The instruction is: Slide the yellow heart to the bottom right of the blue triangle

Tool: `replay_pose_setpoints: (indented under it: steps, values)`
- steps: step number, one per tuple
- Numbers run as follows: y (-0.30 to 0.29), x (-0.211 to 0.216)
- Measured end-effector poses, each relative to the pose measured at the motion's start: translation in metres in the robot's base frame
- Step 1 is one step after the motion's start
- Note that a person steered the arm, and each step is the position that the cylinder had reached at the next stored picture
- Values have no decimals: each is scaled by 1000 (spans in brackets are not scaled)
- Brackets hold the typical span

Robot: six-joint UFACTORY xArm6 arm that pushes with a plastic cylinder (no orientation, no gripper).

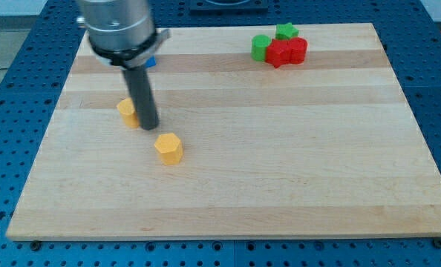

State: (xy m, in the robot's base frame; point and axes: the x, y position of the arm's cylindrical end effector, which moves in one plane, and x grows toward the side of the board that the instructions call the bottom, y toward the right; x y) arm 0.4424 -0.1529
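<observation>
My tip (148, 124) rests on the board at the view's left. It touches the right side of a yellow block (127, 111), which the rod partly hides, so I cannot make out its shape. A second yellow block (168, 147), which looks like a hexagon, lies just below and to the right of the tip, apart from it. Only a small corner of a blue block (151, 63) shows behind the arm's body, above the tip. The rest of it is hidden.
A cluster sits at the view's top right: a green star (286, 31), a green round block (260, 47) and two red blocks (278, 54) (298, 50) touching each other. The wooden board's edge (228, 236) runs along the view's bottom.
</observation>
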Motion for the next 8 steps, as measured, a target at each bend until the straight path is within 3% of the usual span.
replay_pose_setpoints:
  steps: [2, 4, 6, 8]
  values:
    - [-64, -7]
    - [-56, -8]
    - [-61, -78]
    - [-57, -113]
